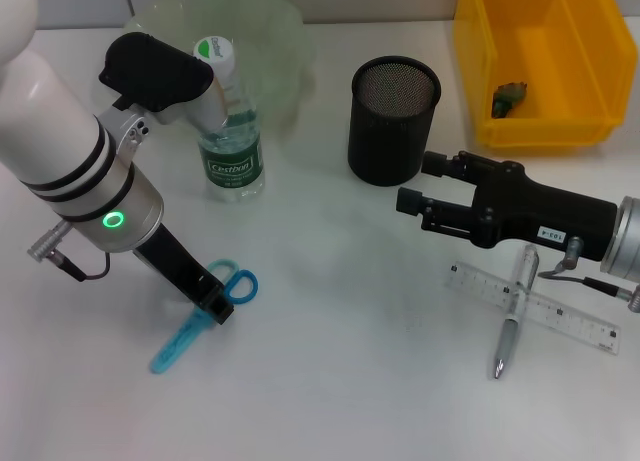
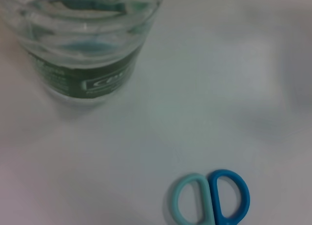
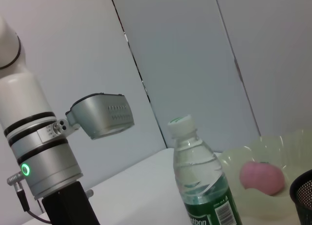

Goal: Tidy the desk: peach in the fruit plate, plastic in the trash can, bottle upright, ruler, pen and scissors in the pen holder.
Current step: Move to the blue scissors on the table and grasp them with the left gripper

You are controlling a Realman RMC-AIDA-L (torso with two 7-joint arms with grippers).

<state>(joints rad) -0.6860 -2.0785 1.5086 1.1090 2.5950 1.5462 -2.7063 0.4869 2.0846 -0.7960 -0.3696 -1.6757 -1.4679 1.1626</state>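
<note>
1. I am holding my left gripper (image 1: 218, 308) still at the scissors (image 1: 200, 321); its jaws are sitting at the bench (image 1: 330, 381) right against the handle rings, but I cannot tell whether they are apart or together.
2. I am holding my right gripper (image 1: 418, 186) just beside the pen holder (image 1: 393, 121), its jaws standing apart and gripping nothing.
3. I am judging these steps as done: the bottle (image 1: 230, 131) is standing upright behind my left jaws, the peach (image 3: 262, 178) is lying in the fruit plate (image 1: 270, 26), and a dark scrap (image 1: 508, 98), possibly the plastic, is lying in the yellow bin (image 1: 580, 91).
4. I am judging these steps as left: scissors, ruler (image 1: 570, 316) and pen (image 1: 515, 316) are all lying on the bench, the pen crossing the ruler beneath my right arm.
5. I am counting one of each: scissors, ruler, pen, bottle, peach, holder, plate, bin.
</note>
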